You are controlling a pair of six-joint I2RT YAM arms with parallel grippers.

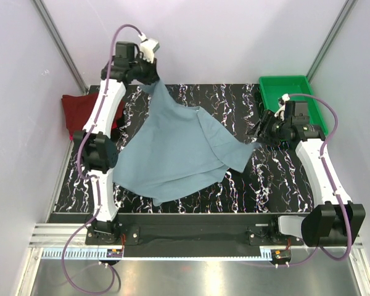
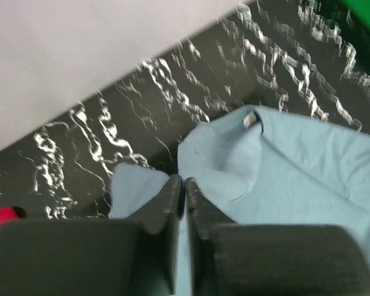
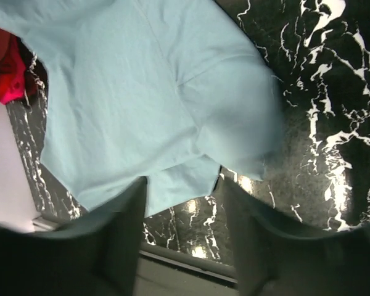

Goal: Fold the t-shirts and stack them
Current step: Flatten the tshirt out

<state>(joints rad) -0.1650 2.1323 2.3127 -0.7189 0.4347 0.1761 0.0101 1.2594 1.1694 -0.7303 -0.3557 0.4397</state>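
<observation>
Fingers of my left gripper [image 2: 184,191] are squeezed tight together, and they pinch a bit of the grey-blue shirt [image 1: 172,148]. The neck hole with its little tag shows just past them in my left wrist view. This gripper is held up at the far left of the table [image 1: 277,185]. The shirt hangs down from it in a point, then spreads out wide over the middle of the table. It is not folded. It lies rumpled, with one side flopped over on itself.

My right gripper [image 1: 257,132] has its fingers spread wide, and nothing is between them. It is over the right edge of the shirt, where a sleeve lies. I cannot tell if it touches the cloth.

The maroon shirt [image 1: 80,111] lies at the far left side of the table, partly behind my left arm. A bit of the red shirt [image 1: 115,126] peeks out next to it, and my arm hides the rest.

The green tray [image 1: 290,92] sits in the far right corner, apart from the grey-blue shirt.
</observation>
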